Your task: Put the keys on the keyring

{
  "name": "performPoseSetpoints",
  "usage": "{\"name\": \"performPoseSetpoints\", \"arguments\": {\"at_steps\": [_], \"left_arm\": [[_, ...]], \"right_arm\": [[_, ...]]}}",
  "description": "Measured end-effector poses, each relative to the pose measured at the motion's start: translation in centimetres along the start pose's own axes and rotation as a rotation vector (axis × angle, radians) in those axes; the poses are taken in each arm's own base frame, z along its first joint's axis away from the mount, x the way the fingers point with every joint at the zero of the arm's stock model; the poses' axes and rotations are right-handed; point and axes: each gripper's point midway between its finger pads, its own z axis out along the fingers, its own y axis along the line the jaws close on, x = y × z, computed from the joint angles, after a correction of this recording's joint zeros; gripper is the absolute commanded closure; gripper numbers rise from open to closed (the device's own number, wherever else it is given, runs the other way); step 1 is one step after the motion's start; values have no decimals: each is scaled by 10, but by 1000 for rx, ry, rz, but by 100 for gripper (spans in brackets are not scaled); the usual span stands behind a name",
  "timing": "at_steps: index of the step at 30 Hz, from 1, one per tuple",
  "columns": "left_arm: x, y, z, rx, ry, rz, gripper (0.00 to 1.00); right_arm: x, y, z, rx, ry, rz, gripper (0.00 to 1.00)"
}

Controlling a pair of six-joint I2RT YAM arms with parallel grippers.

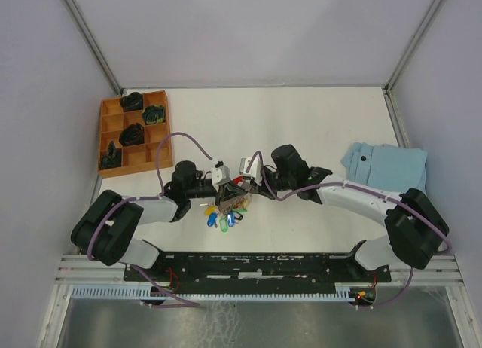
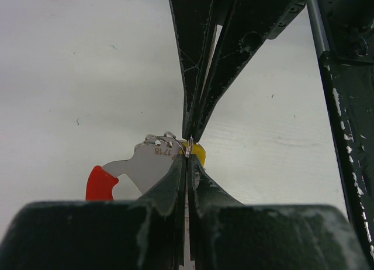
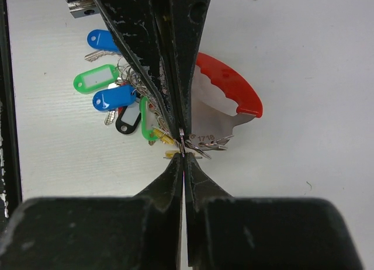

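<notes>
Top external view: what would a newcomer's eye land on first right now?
The left gripper and right gripper meet mid-table, shut tip to tip on the keyring. The keys with blue and green tags lie bunched just beside them; an orange tray sits far left.

Keys: small silver metal keys with blue, green and yellow plastic tags, bunched and fanned out, left of centre in the right wrist view.
Keyring: grey metal keyring with curved red strap, right of centre, touching the bunch.

white table | orange tray — far left | blue cloth — right | keys centre
</notes>
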Motion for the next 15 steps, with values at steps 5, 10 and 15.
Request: {"name": "performPoseSetpoints", "arguments": {"at_steps": [5,10,15], "left_arm": [[3,0,0,-6,13,-13,97],[2,0,1,-13,10,-5,97],[-6,6,0,-32,-20,15,97]], "right_arm": [[2,1,2,-17,20,10,85],[-6,0,0,-25,-16,6,76],[-24,-8,-15,0,-87,4,72]]}}
